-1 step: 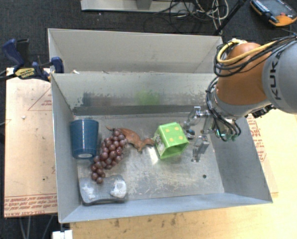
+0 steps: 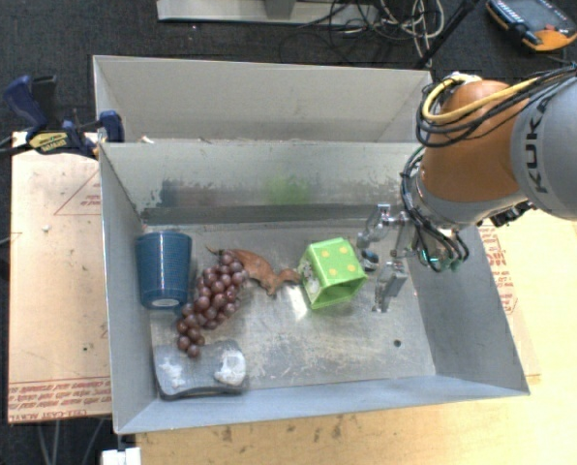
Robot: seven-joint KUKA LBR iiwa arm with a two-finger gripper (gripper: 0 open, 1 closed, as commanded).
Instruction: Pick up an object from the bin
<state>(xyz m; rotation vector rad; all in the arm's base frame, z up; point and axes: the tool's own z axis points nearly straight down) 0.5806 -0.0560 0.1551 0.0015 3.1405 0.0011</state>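
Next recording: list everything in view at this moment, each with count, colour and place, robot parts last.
cup: one, blue, on its side at the bin's left.
grapes: one bunch, dark purple, just right of the cup.
leaf-like thing: one, brown, flat, between grapes and die.
die: one, green with yellow spots, middle of the floor.
lump: one, grey and white, near left corner; kind unclear.
bin: one, grey metal, holding all of these.
arm: one, orange cover and grey link, reaching in from the right.
hand: one, metal, fingers open, just right of the die, nothing between them.
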